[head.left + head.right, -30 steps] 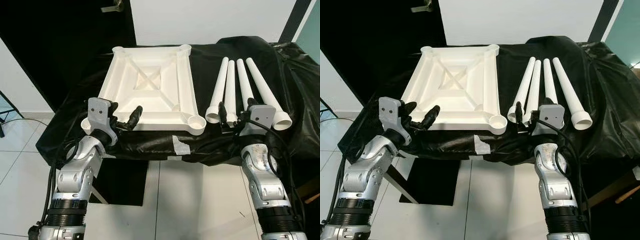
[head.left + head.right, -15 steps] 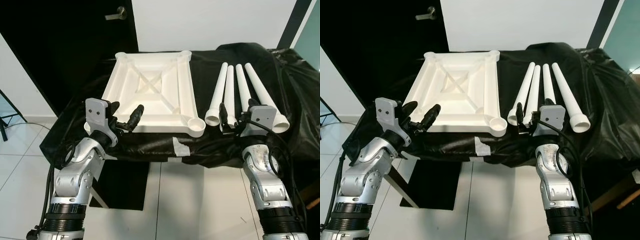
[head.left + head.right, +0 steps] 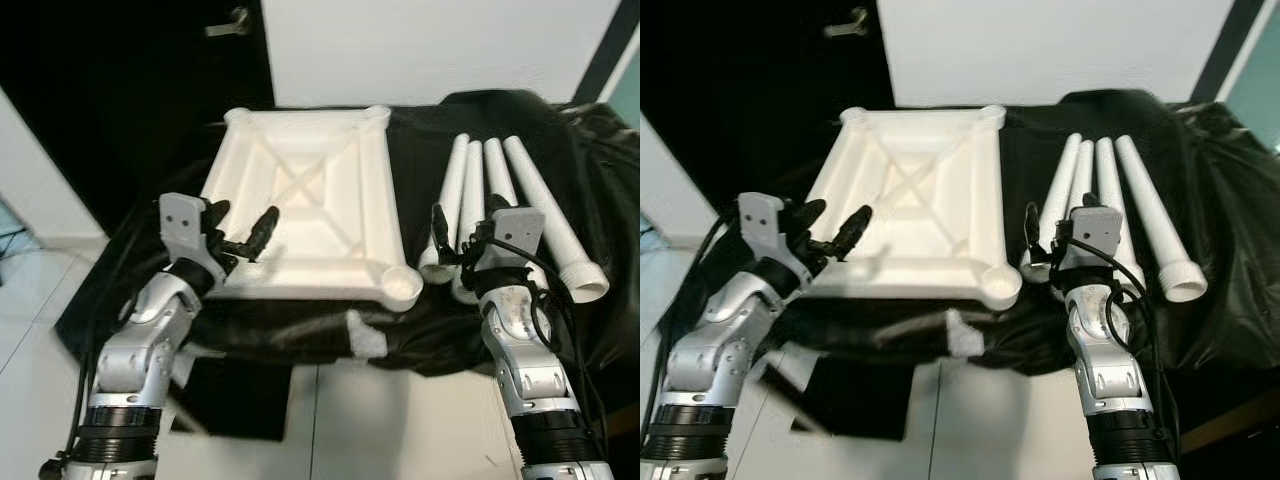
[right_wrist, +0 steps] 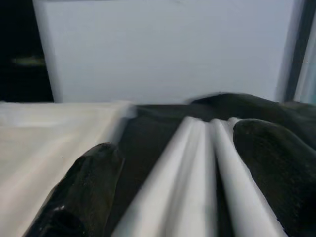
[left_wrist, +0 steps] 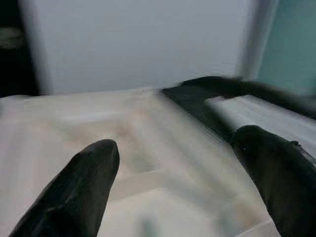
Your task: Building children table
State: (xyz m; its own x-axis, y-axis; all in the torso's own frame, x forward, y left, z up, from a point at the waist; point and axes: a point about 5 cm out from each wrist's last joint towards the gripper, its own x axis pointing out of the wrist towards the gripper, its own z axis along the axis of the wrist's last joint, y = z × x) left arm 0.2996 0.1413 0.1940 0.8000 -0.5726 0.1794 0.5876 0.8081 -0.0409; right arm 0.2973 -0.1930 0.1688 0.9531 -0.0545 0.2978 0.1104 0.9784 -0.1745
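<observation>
Both sets of fingers are spread and empty: the left gripper [image 3: 238,232] over the near left edge of the upturned tabletop [image 3: 305,205], the right gripper [image 3: 452,238] over the near ends of four loose legs [image 3: 500,215] on the black-draped bench [image 3: 300,325]. No leg is fitted yet.

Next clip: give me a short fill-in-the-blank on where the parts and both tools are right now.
The white square plastic tabletop lies upside down on the ______ cloth.
Beside it lie ______ white tapered plastic legs.
The left tool hovers at the tabletop's near-left edge with its fingers ______.
The right tool is at the wide ends of the ______.

Missing words: black; four; open; legs
</observation>
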